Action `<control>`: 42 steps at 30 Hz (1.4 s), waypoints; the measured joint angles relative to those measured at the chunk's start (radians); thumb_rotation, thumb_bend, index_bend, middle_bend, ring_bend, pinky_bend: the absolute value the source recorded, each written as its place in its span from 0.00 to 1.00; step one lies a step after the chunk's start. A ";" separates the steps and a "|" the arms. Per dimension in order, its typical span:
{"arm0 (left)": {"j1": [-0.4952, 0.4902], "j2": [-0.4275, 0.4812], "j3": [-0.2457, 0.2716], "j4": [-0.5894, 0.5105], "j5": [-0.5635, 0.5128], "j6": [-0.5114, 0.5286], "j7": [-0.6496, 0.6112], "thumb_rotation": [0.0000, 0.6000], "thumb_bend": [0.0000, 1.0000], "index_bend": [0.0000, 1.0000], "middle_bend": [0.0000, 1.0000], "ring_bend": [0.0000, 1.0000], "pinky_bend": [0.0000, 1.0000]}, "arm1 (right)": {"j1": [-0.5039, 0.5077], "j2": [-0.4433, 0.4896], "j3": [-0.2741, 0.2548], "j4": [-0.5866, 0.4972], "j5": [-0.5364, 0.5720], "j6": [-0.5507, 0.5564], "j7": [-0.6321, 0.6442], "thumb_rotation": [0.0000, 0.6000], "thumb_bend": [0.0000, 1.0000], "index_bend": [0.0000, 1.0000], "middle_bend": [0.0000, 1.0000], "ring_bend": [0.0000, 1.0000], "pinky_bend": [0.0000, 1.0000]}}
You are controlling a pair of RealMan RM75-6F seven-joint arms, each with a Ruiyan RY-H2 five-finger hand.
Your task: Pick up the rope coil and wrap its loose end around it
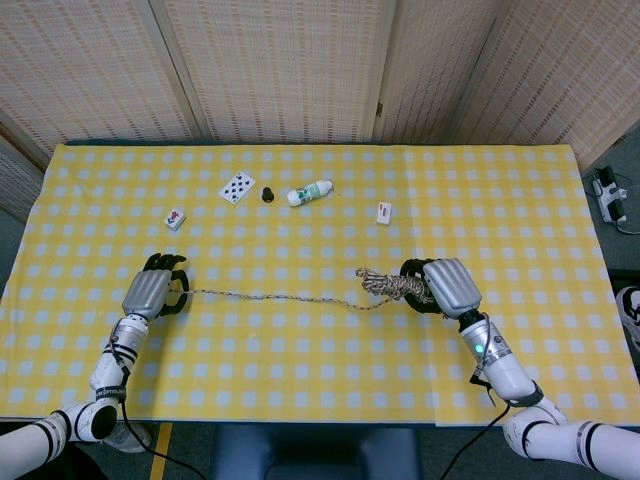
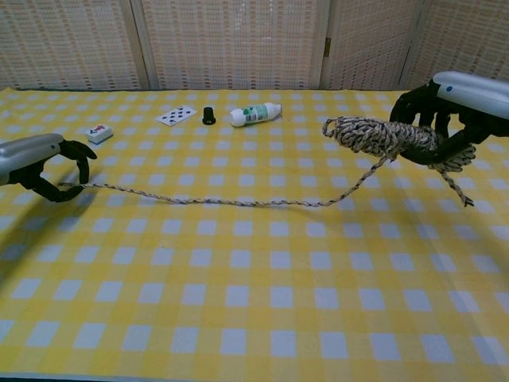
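Risk: the loose end (image 2: 199, 200) could slip from the left robot hand (image 1: 150, 293), whose fingertips only pinch it, once tension rises.
Rope coil (image 2: 382, 137): held above the surface (image 2: 254, 302) in the closed fingers of the right robot hand (image 2: 453, 119).
Pose: right hand raised, left hand low, palms down, well apart, rope sagging between.

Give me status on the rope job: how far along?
Pickup looks done: the right hand holds the rope coil off the table. In hand: the left hand pinches the loose end, which stretches across the cloth to the coil. Left: the wrapping itself; in the chest view no new turn of that strand lies around the coil yet.
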 measured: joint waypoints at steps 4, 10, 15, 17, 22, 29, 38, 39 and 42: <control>-0.005 0.071 -0.025 -0.110 0.025 0.031 -0.002 1.00 0.53 0.61 0.21 0.13 0.00 | -0.002 0.020 -0.011 -0.053 -0.062 0.000 0.104 1.00 0.68 0.67 0.55 0.57 0.57; -0.029 0.186 -0.085 -0.316 0.042 0.057 0.006 1.00 0.54 0.62 0.21 0.13 0.00 | 0.026 0.033 -0.036 -0.139 -0.154 -0.039 0.227 1.00 0.68 0.67 0.55 0.57 0.58; -0.069 0.254 -0.137 -0.469 0.027 0.056 0.032 1.00 0.54 0.62 0.21 0.13 0.00 | 0.064 0.006 -0.034 -0.160 -0.137 -0.099 0.232 1.00 0.68 0.68 0.55 0.58 0.58; -0.092 0.271 -0.155 -0.522 0.013 0.052 0.051 1.00 0.54 0.62 0.21 0.13 0.00 | 0.077 -0.011 -0.029 -0.165 -0.109 -0.122 0.230 1.00 0.69 0.68 0.55 0.58 0.59; -0.143 0.286 -0.178 -0.625 -0.020 0.045 0.109 1.00 0.54 0.62 0.21 0.13 0.00 | 0.105 -0.069 -0.011 -0.165 -0.033 -0.164 0.216 1.00 0.70 0.68 0.56 0.58 0.59; -0.202 0.273 -0.182 -0.717 -0.064 0.043 0.163 1.00 0.54 0.62 0.21 0.13 0.00 | 0.137 -0.171 0.023 -0.137 0.078 -0.212 0.233 1.00 0.71 0.69 0.56 0.60 0.60; -0.192 0.285 -0.143 -0.787 -0.032 0.067 0.134 1.00 0.54 0.62 0.21 0.13 0.00 | 0.131 -0.342 0.109 -0.025 0.162 -0.127 0.317 1.00 0.71 0.71 0.56 0.60 0.61; -0.185 0.290 -0.138 -0.792 -0.021 0.071 0.123 1.00 0.54 0.62 0.21 0.13 0.00 | 0.129 -0.358 0.119 -0.010 0.164 -0.111 0.322 1.00 0.71 0.71 0.56 0.60 0.61; -0.157 0.309 -0.119 -0.804 0.023 0.089 0.083 1.00 0.54 0.62 0.21 0.13 0.00 | 0.120 -0.408 0.153 0.032 0.170 -0.056 0.355 1.00 0.71 0.71 0.57 0.60 0.62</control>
